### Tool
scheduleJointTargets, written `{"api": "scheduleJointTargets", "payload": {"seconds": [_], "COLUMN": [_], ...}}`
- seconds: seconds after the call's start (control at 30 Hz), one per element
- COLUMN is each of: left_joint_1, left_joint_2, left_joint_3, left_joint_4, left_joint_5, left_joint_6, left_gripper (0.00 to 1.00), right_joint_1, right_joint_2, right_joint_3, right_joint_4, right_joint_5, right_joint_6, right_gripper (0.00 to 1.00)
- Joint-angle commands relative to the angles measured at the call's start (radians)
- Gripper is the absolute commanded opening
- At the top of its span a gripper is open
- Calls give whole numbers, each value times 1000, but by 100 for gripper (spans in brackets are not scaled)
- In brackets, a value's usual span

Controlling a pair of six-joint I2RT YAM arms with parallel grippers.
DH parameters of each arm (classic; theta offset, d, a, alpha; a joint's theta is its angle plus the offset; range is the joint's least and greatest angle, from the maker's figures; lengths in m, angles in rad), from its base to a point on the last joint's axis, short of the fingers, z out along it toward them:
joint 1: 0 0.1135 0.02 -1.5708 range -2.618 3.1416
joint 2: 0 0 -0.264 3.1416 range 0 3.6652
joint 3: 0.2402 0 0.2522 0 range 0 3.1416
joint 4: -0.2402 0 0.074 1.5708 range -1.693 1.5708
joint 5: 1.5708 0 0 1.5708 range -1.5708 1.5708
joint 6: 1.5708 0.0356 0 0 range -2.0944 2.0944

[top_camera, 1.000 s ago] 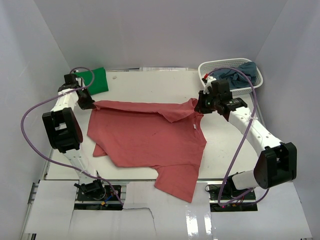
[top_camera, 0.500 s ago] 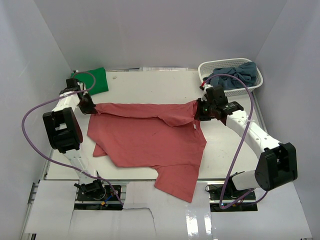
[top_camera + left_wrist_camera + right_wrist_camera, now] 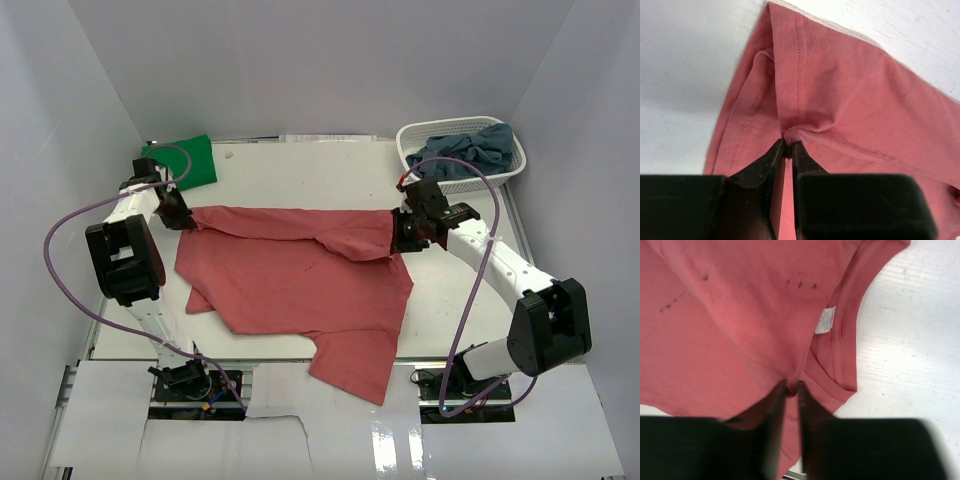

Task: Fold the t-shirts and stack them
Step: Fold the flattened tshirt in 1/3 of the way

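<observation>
Fold step in hand: L gripper (image 3: 788,145) & R gripper (image 3: 791,385) each easing its hold on far edge of red shirt (image 3: 300,290), spread on table (image 3: 300,180); next, as judged, carry edge evenly to near hem w/o slack.

White links (image 3: 505,262), black joints (image 3: 125,262), purple cables (image 3: 46,243); black tool fingers (image 3: 757,172)

We see a salmon-red shirt (image 3: 300,285) with dark specks and a white label (image 3: 825,320), a bright green shirt (image 3: 195,160), grey-blue shirts (image 3: 470,150) in a white lattice basket (image 3: 408,142), and a white table (image 3: 300,175).
</observation>
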Motion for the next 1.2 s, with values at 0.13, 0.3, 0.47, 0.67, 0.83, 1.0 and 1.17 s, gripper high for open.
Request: {"api": "scheduleJointTargets", "payload": {"seconds": [0.13,0.3,0.47,0.67,0.83,1.0,1.17], "left_joint_1": [4,5,7,22,23,23,23], "left_joint_2": [-33,-49,-98,-157,-132,-34,36], "left_joint_3": [-11,2,6,47,109,170,190], "left_joint_4": [-24,-28,-26,-2,5,17,25], "left_joint_5": [-69,-106,-177,-209,-172,-81,-60], "left_joint_6": [-21,-30,-52,-70,-87,-66,-76], "left_gripper": [49,56,56,58,59,54,52], "right_joint_1": [14,14,12,2,-18,-55,-104], "right_joint_2": [20,28,100,247,374,480,545], "right_joint_3": [38,91,168,260,340,453,515], "right_joint_4": [-79,-80,-67,-7,27,27,35], "right_joint_5": [63,120,137,121,97,92,52], "right_joint_6": [12,15,4,2,4,-1,-1], "right_gripper": [63,69,70,68,64,63,61]}}
